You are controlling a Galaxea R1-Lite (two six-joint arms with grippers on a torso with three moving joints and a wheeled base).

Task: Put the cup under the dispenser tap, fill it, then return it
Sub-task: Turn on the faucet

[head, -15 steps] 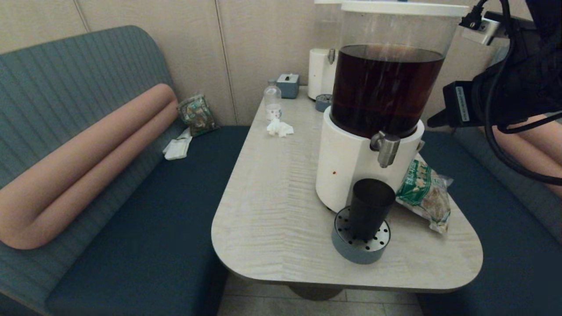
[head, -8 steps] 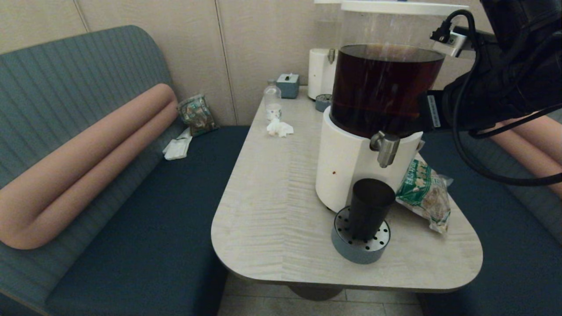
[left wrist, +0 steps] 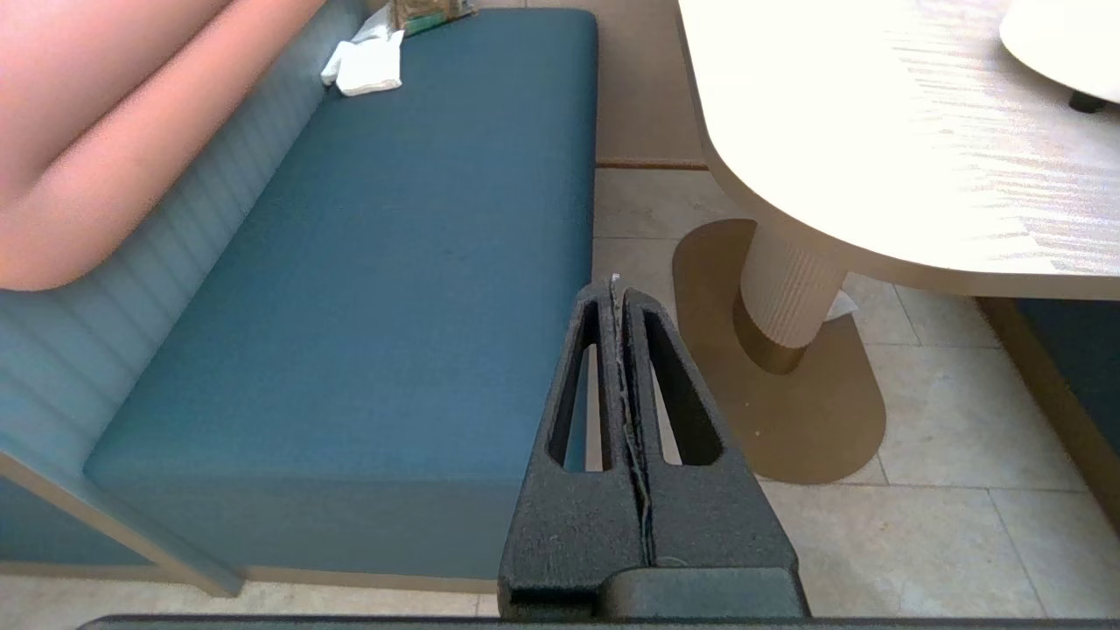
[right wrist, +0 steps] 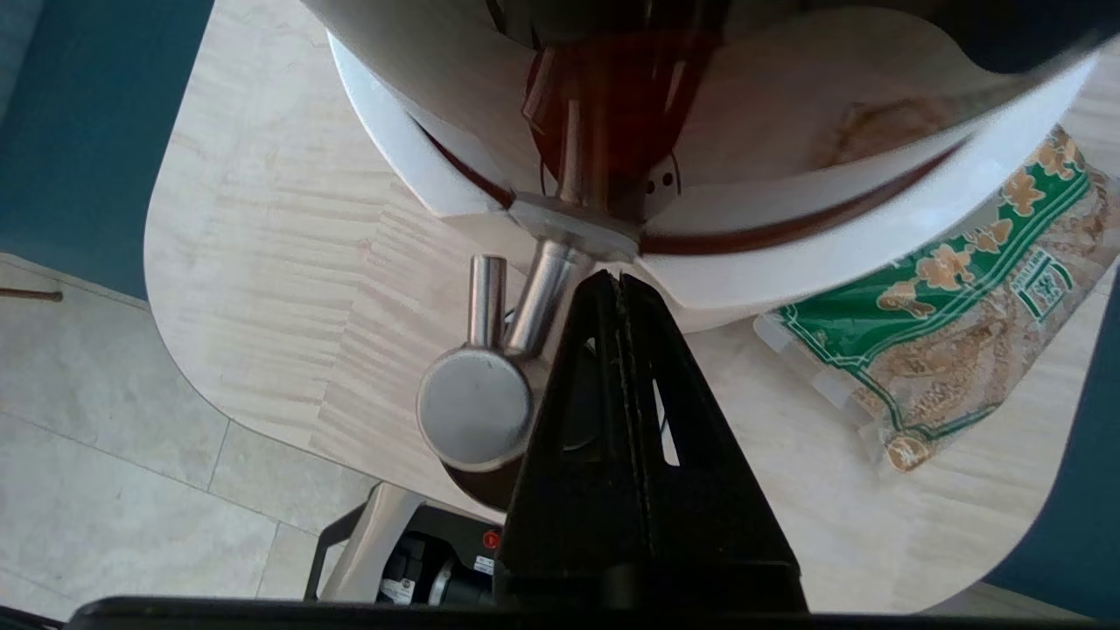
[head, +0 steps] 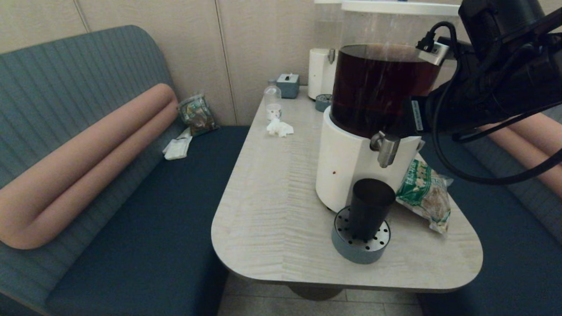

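The black cup (head: 371,208) stands upright on a round grey perforated drip tray (head: 360,248), right below the silvery dispenser tap (head: 386,148). The tap juts from the white base (head: 344,169) of the big tank of dark brown liquid. My right arm (head: 483,96) reaches in from the right at the height of the tank's lower edge. In the right wrist view my right gripper (right wrist: 618,278) is shut and empty, its tips beside the tap (right wrist: 477,407) and close to the base's rim. My left gripper (left wrist: 615,289) is shut and empty, parked low over the floor beside the bench.
A green snack bag (head: 426,193) lies right of the dispenser base. At the table's far end stand a small clear bottle (head: 272,102), a crumpled tissue (head: 279,128), a tissue box (head: 288,84) and a smaller white dispenser (head: 320,72). Blue benches flank the table (head: 272,210).
My right arm has swung left across the front of the tank, bringing its gripper up to the tap. The cup has stayed put on the drip tray.
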